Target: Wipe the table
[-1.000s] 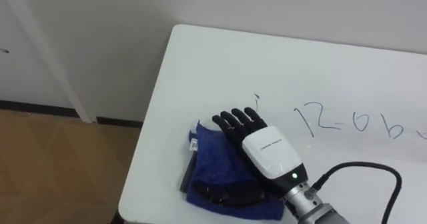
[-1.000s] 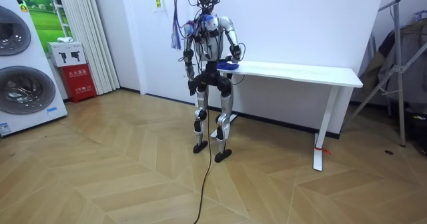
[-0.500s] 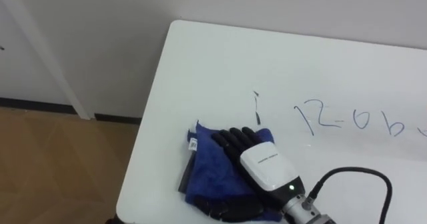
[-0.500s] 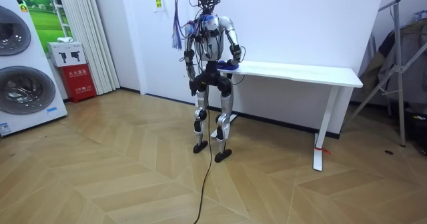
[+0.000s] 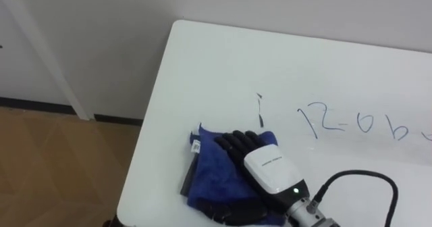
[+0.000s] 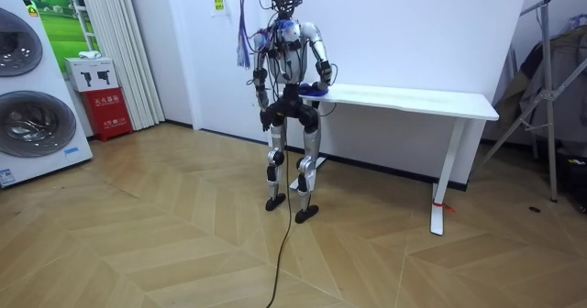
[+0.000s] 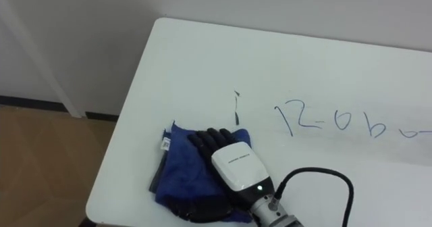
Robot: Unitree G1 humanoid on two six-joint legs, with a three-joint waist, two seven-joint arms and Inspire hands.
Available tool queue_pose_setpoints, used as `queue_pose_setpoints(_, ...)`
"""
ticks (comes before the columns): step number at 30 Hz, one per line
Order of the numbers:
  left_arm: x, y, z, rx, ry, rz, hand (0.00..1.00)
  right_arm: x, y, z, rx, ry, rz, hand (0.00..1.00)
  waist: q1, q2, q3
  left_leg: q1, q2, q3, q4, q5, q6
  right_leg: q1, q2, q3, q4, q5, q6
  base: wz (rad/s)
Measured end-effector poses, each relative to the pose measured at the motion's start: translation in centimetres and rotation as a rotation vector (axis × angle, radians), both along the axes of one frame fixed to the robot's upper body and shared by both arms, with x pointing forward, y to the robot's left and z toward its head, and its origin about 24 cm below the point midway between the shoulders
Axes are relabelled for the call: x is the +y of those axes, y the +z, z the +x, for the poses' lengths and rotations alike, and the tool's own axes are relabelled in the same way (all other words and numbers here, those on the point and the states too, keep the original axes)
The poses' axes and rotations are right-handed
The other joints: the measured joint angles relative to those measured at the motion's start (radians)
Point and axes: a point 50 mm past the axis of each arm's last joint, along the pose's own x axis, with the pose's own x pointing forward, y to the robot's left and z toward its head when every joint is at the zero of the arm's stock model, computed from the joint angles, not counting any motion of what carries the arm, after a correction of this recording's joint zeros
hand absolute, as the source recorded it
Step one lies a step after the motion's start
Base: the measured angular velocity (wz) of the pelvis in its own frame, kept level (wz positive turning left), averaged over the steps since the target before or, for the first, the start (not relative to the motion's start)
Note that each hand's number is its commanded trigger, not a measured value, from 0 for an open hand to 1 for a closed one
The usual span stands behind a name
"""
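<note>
Room view puts the robot on a herringbone wood floor (image 6: pixel 138 244), upright at the end of the desk on the room view's left, facing the wall. The desk (image 5: pixel 202 65) is a long white slab with a smooth, matt top and rounded corners, on slim white legs. Its right part is cut off in the eye views.

The blue cloth (image 5: pixel 210 173) lies by the desk's left front corner, close to the left edge. It is a soft, nubby terry piece, folded into a rough square and rumpled along its sides, with a darker grey layer showing at its left side. You can't see much of its right part, which sits under the hand.

Your right hand (image 5: pixel 270 169) rests on top of the cloth. It has a glossy white shell on its back, with a small green light near the wrist. Its dark fingers (image 5: pixel 236 142) lie close together, stretched forward and pressing down on the fabric. Their tips blend into the folds, and the wrist is cut off by the lower border. The left hand (image 6: pixel 264 117) hangs by the hip in the room view, too small there to read its pose.

Thin dark marker writing (image 5: pixel 358 122) runs toward the desk's right. A single short stroke (image 5: pixel 259 109) stands just beyond the cloth's far edge. A small white label (image 5: pixel 196 146) sticks out at the cloth's far left corner.
</note>
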Motion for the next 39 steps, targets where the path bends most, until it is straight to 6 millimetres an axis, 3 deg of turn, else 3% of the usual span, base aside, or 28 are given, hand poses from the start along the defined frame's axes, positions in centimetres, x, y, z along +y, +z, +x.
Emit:
queue_pose_setpoints(4, 0.0, 0.0, 0.0, -0.002, 0.0, 0.001, 0.0, -0.1, 0.9, 1.3, -0.054, -0.012, 0.013, 1.0, 0.002, 0.002, 0.0004, 0.002, 0.0, 0.0, 0.0, 0.0, 0.0, 0.002, 0.0, 0.0, 0.0, 0.0, 0.0, 0.0)
queue_pose_setpoints(14, -0.3, -0.1, -0.4, -0.001, 0.008, -0.011, 0.0, 0.2, 1.9, 1.7, -0.07, -0.017, 0.076, 1.0, 0.002, 0.002, -0.0015, 0.005, 0.0, -0.003, 0.0, 0.0, 0.0, 0.004, 0.0, -0.001, 0.0, 0.0, 0.0, 0.0)
queue_pose_setpoints(18, -0.2, -0.1, -0.7, 0.008, 0.012, -0.01, 0.0, 0.0, 2.1, 2.2, -0.06, -0.032, 0.069, 1.0, 0.003, 0.004, 0.003, 0.015, 0.0, -0.009, -0.001, 0.0, 0.0, 0.02, 0.0, -0.007, 0.0, 0.0, 0.0, 0.04)
queue_pose_setpoints(23, -0.1, -0.4, -1.9, 0.052, 0.027, -0.006, 0.0, -0.6, 3.2, 4.3, -0.094, -0.077, 0.055, 1.0, 0.006, 0.008, 0.0061, 0.016, -0.001, -0.024, 0.009, 0.0, 0.0, 0.032, -0.001, -0.031, 0.0, 0.0, 0.0, 0.09)
queue_pose_setpoints(25, 0.4, -0.4, -2.5, 0.073, 0.045, 0.005, 0.0, -1.2, 4.0, 6.6, -0.118, -0.121, 0.07, 1.0, 0.029, 0.008, 0.007, 0.014, 0.002, -0.029, 0.018, -0.002, -0.002, 0.033, 0.0, -0.037, 0.001, 0.0, 0.0, 0.04)
queue_pose_setpoints(29, 0.6, -0.6, -3.6, 0.13, 0.044, 0.021, 0.0, -3.6, 4.4, 11.0, -0.108, -0.248, 0.042, 1.0, 0.052, 0.008, 0.0111, 0.016, 0.002, -0.036, 0.027, -0.002, -0.003, 0.036, -0.002, -0.059, 0.006, 0.0, 0.0, 0.09)
queue_pose_setpoints(31, 0.8, -0.7, -4.6, 0.168, 0.057, 0.024, 0.0, -6.2, 3.7, 12.7, -0.034, -0.404, 0.057, 1.0, 0.085, 0.008, 0.0117, 0.015, 0.002, -0.043, 0.032, -0.002, -0.003, 0.036, -0.003, -0.064, 0.013, 0.0, 0.0, 0.08)
queue_pose_setpoints(34, 0.7, -0.9, -5.7, 0.223, 0.055, 0.028, 0.0, -9.5, 2.6, 13.2, 0.053, -0.582, 0.083, 1.0, 0.087, 0.004, 0.0114, 0.004, -0.002, -0.066, 0.041, -0.002, -0.003, 0.029, -0.009, -0.092, 0.02, -0.001, 0.001, 0.23)
queue_pose_setpoints(39, 0.7, -0.7, -4.7, 0.203, 0.021, 0.016, 0.0, -14.5, 2.5, 12.8, 0.072, -0.817, 0.114, 1.0, 0.066, 0.004, 0.017, -0.062, -0.01, -0.079, 0.094, -0.004, 0.001, -0.008, -0.029, -0.133, 0.055, -0.005, 0.0, 0.19)
